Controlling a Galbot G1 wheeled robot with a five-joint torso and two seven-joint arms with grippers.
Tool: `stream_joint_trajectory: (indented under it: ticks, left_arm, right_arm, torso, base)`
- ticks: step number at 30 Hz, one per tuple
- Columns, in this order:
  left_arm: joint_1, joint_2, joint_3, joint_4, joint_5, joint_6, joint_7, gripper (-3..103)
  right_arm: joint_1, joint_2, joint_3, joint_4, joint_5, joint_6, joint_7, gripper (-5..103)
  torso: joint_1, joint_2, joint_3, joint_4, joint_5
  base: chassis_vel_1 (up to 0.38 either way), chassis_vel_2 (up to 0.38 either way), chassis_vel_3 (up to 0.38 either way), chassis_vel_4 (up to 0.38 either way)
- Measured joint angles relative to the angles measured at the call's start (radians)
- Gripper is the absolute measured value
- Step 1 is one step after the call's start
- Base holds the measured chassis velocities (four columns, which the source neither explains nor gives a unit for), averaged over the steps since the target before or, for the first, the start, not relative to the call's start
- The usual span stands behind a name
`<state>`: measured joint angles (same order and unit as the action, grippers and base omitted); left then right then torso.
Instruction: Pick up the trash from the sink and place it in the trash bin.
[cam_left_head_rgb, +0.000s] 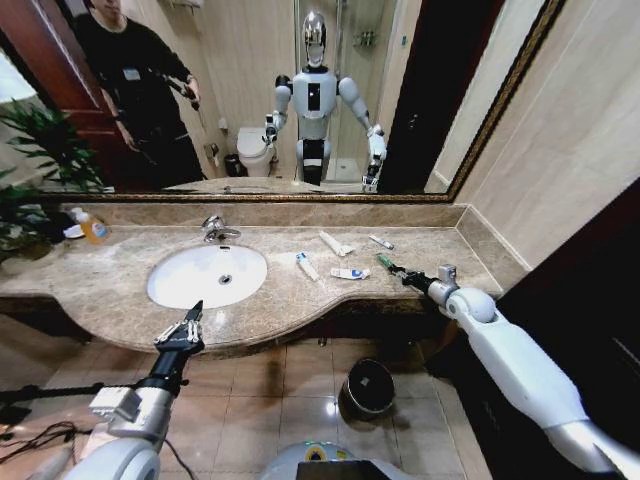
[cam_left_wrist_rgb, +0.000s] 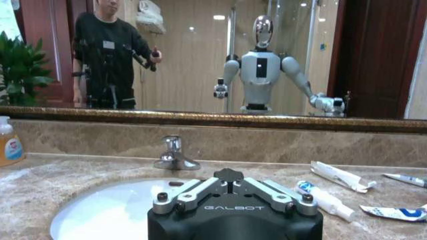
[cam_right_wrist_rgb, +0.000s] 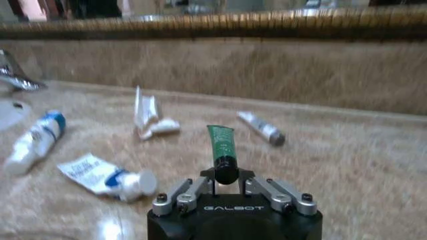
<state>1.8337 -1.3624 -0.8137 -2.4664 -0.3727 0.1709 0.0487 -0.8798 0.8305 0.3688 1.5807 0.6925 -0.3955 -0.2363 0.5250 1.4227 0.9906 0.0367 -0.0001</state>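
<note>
Gripping the green tube (cam_right_wrist_rgb: 221, 142) at its dark cap end, your right gripper (cam_right_wrist_rgb: 225, 176) is closed on it just above the counter (cam_right_wrist_rgb: 347, 165); judge it light, soft and slippery, so hold near the stiff cap.

A bathroom: marble counter (cam_left_head_rgb: 300, 300), oval sink (cam_left_head_rgb: 207, 275), wide mirror (cam_left_head_rgb: 300, 100), reflected toilet (cam_left_head_rgb: 255, 150).

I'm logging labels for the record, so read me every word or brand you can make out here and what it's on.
"GALBOT" on the left gripper body.
"GALBOT" on the right gripper body, shut on the green tube.
Print on the white tubes and the soap bottle label: too blurred to read.
</note>
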Motion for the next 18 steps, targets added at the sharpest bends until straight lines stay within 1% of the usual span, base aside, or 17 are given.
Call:
stream_joint_trajectory:
  ticks: [3,4,5,8,10,12,14,15,17,18]
  left_arm:
    - [0.0,0.0,0.0,0.0,0.0,0.0,0.0,0]
    - [0.0,0.0,0.0,0.0,0.0,0.0,0.0,0]
    - [0.0,0.0,0.0,0.0,0.0,0.0,0.0,0]
    - [0.0,0.0,0.0,0.0,0.0,0.0,0.0,0]
    - [0.0,0.0,0.0,0.0,0.0,0.0,0.0,0]
    - [0.0,0.0,0.0,0.0,0.0,0.0,0.0,0]
    - [0.0,0.0,0.0,0.0,0.0,0.0,0.0,0]
    - [0.0,0.0,0.0,0.0,0.0,0.0,0.0,0]
    - [0.0,0.0,0.0,0.0,0.0,0.0,0.0,0]
    - [0.0,0.0,0.0,0.0,0.0,0.0,0.0,0]
  right_arm:
    - [-0.027,-0.001,0.025,0.068,0.04,0.044,0.058,20]
    - [-0.027,-0.001,0.025,0.068,0.04,0.044,0.058,20]
    - [-0.041,0.002,0.036,0.095,0.052,0.055,0.078,20]
    - [-0.103,0.013,0.08,0.181,0.062,0.09,0.127,20]
    - [-0.181,0.037,0.143,0.287,0.064,0.09,0.16,20]
    - [-0.201,0.045,0.157,0.312,0.064,0.087,0.165,20]
    - [-0.305,0.086,0.224,0.409,0.063,0.073,0.172,20]
    - [-0.305,0.086,0.224,0.409,0.063,0.073,0.172,20]
    - [-0.399,0.117,0.275,0.467,0.055,0.068,0.168,20]
    - [-0.472,0.141,0.315,0.501,0.044,0.07,0.159,20]
  torso:
    - [0.0,0.0,0.0,0.0,0.0001]
    - [0.0,0.0,0.0,0.0,0.0001]
    - [0.0,0.0,0.0,0.0002,0.0001]
    - [0.0,0.0,0.0,0.0001,0.0]
    - [0.0,0.0,0.0,0.0,0.0]
    - [0.0,0.0,0.0,0.0,-0.0003]
    - [0.0,0.0,0.0,0.0003,0.0001]
    - [0.0,0.0,0.0,0.0003,0.0001]
    - [0.0,0.0,0.0,0.0,0.0]
    - [0.0,0.0,0.0,-0.0001,0.0002]
  base:
    - [0.0,0.0,0.0,0.0]
    - [0.0,0.0,0.0,0.0]
    - [0.0,0.0,0.0,0.0]
    - [0.0,0.0,0.0,0.0]
    - [0.0,0.0,0.0,0.0]
    - [0.0,0.0,0.0,0.0]
    - [0.0,0.0,0.0,0.0]
    - [0.0,0.0,0.0,0.0]
    - [0.0,0.0,0.0,0.0]
    - [0.0,0.0,0.0,0.0]
